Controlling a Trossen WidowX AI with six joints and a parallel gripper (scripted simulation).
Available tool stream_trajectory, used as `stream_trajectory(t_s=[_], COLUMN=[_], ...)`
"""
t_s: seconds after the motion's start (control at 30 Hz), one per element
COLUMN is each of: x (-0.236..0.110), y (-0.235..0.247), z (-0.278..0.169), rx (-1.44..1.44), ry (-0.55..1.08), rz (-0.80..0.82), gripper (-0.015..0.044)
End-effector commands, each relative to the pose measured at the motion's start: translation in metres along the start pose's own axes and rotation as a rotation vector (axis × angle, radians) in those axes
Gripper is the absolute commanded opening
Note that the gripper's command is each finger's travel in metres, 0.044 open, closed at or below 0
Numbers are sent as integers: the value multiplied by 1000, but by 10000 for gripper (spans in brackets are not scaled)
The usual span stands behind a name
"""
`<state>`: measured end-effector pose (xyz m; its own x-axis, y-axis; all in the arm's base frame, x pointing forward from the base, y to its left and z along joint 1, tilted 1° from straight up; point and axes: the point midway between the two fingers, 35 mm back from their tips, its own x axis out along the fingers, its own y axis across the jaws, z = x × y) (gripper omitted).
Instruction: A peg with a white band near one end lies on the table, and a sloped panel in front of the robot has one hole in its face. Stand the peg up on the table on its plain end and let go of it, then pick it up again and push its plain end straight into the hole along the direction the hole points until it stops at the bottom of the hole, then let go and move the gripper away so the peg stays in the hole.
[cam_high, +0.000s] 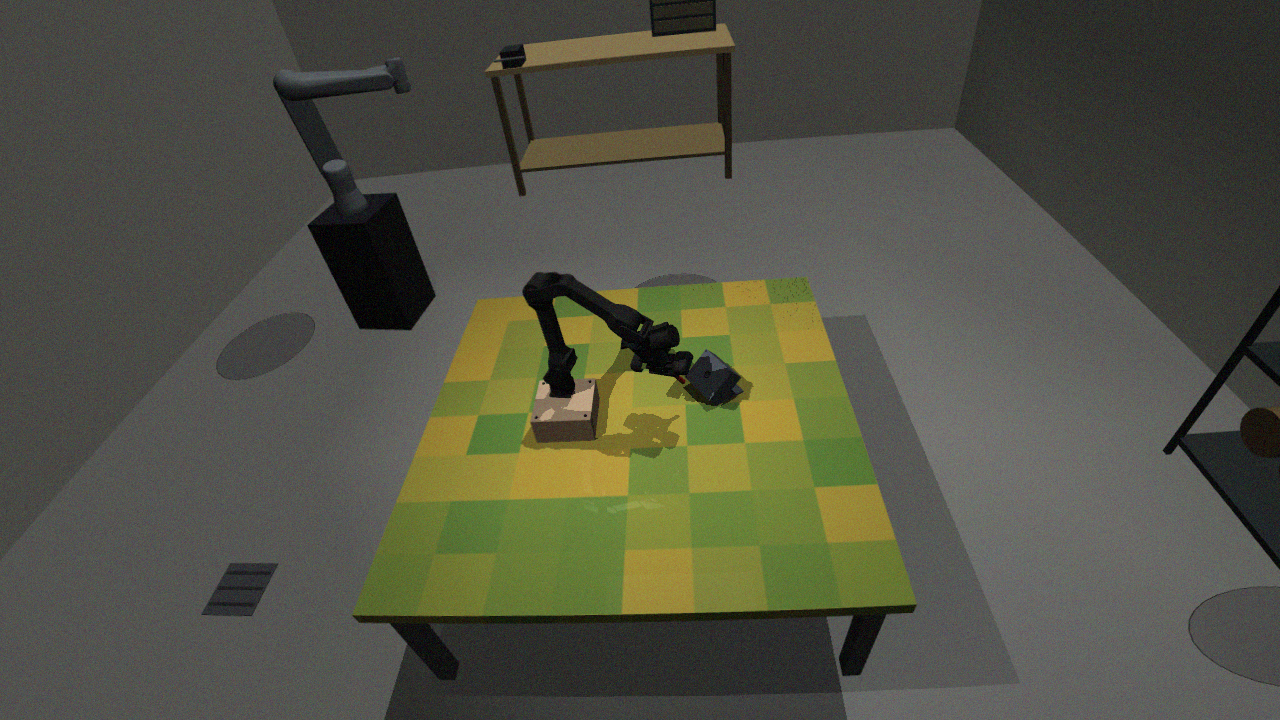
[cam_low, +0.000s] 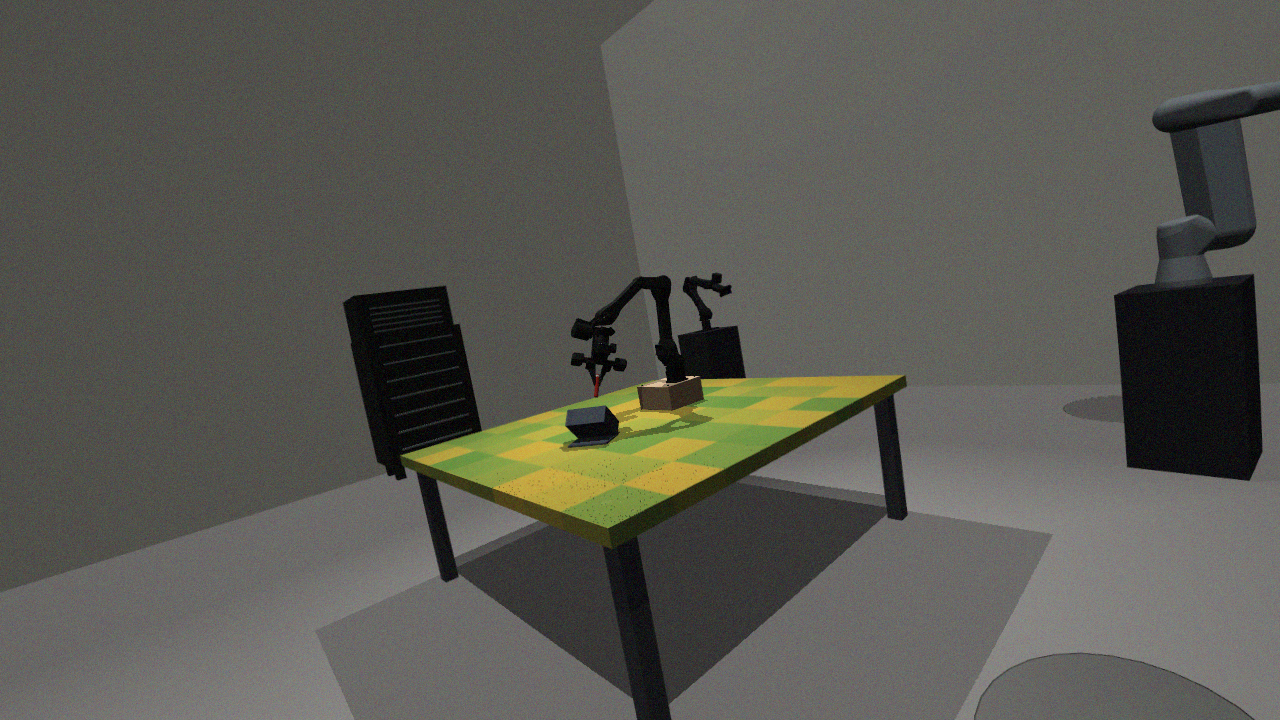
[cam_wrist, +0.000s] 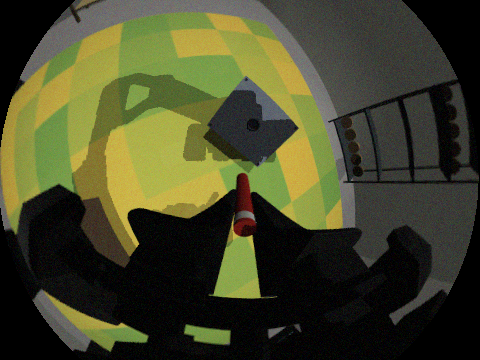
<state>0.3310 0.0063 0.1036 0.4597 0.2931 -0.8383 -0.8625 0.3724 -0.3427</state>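
Observation:
My gripper (cam_wrist: 243, 195) (cam_high: 677, 368) (cam_low: 597, 368) is shut on the red peg (cam_wrist: 243, 202) (cam_low: 596, 385) (cam_high: 682, 380), gripping near its white-banded end. The plain end sticks out ahead of the fingers and points toward the sloped panel (cam_wrist: 262, 112) (cam_high: 714, 376) (cam_low: 590, 420). The panel is a dark grey block on the table (cam_high: 644, 537) (cam_low: 662, 465). Its hole (cam_wrist: 254, 123) shows as a dark dot in its face in the wrist view. The peg's tip is a short way from the panel, held above the table.
The arm's tan base block (cam_high: 564, 411) (cam_low: 669, 392) stands left of the panel. A second grey arm on a black pedestal (cam_high: 371, 259) and a wooden shelf (cam_high: 617, 98) stand beyond the table. A dark rack (cam_high: 1239, 429) is at the right.

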Motion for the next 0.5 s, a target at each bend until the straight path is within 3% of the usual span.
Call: stream_trajectory(t_s=[0.0, 0.47], x=[1, 8], y=[-1, -4], z=[12, 37], rx=[-64, -181], ry=[-48, -136], rz=[-16, -53], gripper=[0, 0])
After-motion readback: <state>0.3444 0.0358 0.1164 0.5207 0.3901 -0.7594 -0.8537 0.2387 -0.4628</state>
